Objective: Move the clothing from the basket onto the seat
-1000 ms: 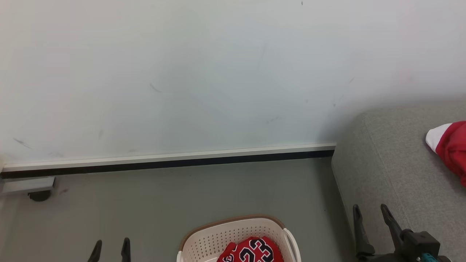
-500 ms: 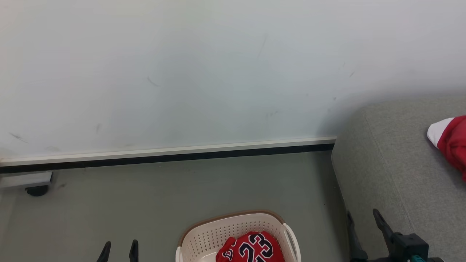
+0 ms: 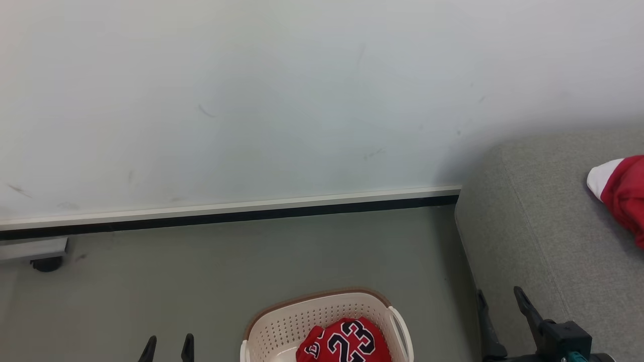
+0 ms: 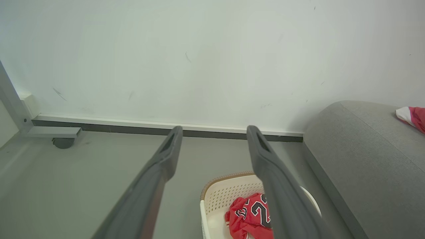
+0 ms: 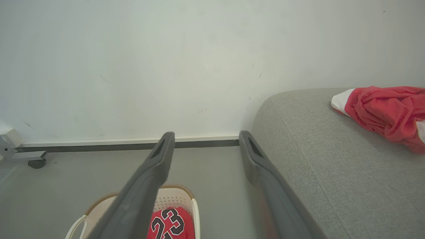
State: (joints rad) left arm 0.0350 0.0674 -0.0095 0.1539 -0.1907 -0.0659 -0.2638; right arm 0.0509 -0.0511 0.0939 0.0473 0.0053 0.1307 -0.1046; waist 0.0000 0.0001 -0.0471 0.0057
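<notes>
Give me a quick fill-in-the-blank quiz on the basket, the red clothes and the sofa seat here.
1. The jersey in the basket shows the number ____.
2. The basket stands on the ____, next to the seat.
3. The garment lying on the seat is red with a ____ end.
4. The left claw and the right claw both stand ____, holding nothing.
Missing words: 23; floor; white; open.

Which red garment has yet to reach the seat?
The jersey printed 23, lying in the basket. The other red garment, white-trimmed, already lies on the seat.
</notes>
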